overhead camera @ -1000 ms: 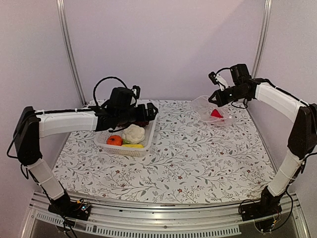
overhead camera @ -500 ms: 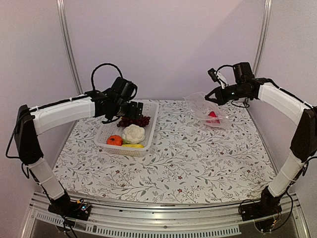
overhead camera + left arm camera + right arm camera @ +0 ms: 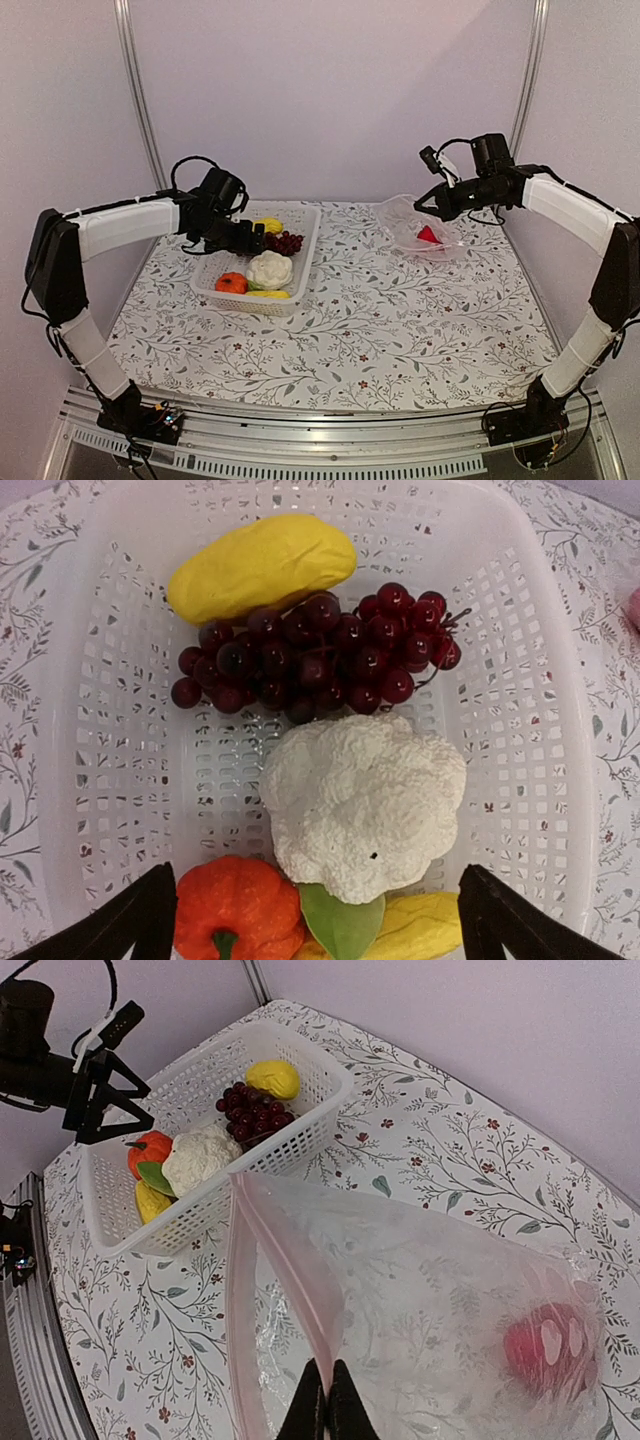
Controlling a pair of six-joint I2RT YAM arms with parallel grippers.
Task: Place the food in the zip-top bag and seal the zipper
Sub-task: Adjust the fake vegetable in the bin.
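The clear zip-top bag (image 3: 415,225) lies at the back right with the red pepper (image 3: 430,234) inside; both show in the right wrist view, bag (image 3: 420,1300) and pepper (image 3: 545,1345). My right gripper (image 3: 430,203) (image 3: 326,1405) is shut on the bag's zipper (image 3: 285,1270) and holds the mouth lifted and open. My left gripper (image 3: 250,238) (image 3: 320,930) is open and empty above the basket's left side. Below it lie the lemon (image 3: 260,565), grapes (image 3: 310,655), cauliflower (image 3: 365,805), orange tomato (image 3: 235,910) and corn (image 3: 425,925).
The white slotted basket (image 3: 300,270) (image 3: 560,730) stands at the back left on the flower-patterned table (image 3: 380,320). Metal frame posts rise at the back corners. The walls stand close behind and to both sides.
My left arm has drawn back to the left, uncovering the basket, and the gripper now hangs over its left part. My right gripper has shifted slightly with the bag.
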